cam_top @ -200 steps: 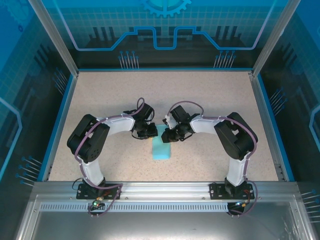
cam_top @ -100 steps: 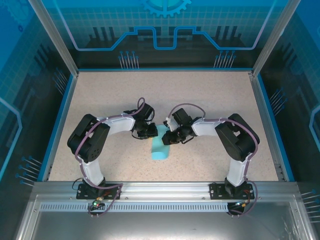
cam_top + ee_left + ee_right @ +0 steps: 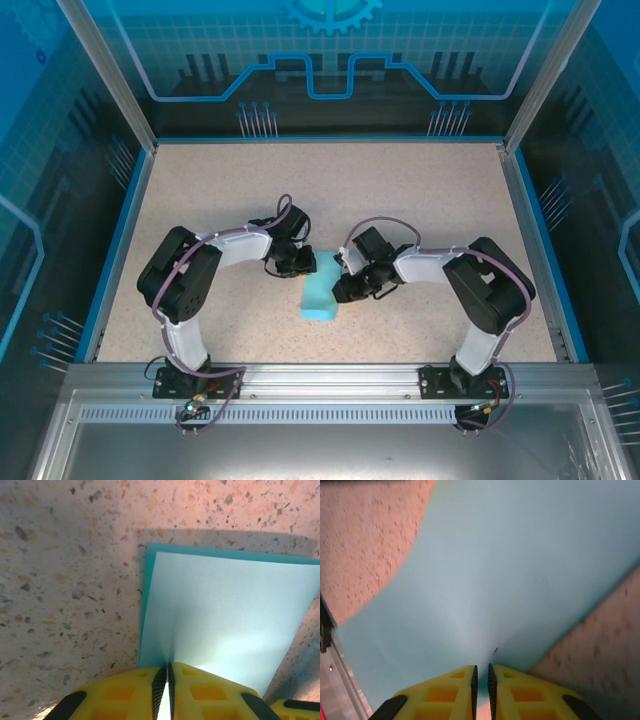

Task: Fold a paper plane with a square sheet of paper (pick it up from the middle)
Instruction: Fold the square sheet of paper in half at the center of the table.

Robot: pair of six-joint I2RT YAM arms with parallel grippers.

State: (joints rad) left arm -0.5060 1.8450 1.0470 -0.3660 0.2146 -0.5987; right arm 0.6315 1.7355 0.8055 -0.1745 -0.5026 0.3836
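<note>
Top external: paper (image 3: pixel 321 297) lies mid table (image 3: pixel 420 200), folded to a narrow rectangle, between both arms. Left gripper (image 3: pixel 303 264) is at its far-left corner, right gripper (image 3: pixel 342 291) at its right edge. Left wrist: yellow fingers (image 3: pixel 200 692) clamped on the paper's edge, two layers showing. Right wrist: jaws likewise pinch the paper, which curves near the grip.

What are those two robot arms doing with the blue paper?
The left hand and the right hand each pinch an edge of the thin light-blue sheet of paper, at the middle of the speckled table. The paper looks folded over, one layer on another. It is no pointed plane yet.
</note>
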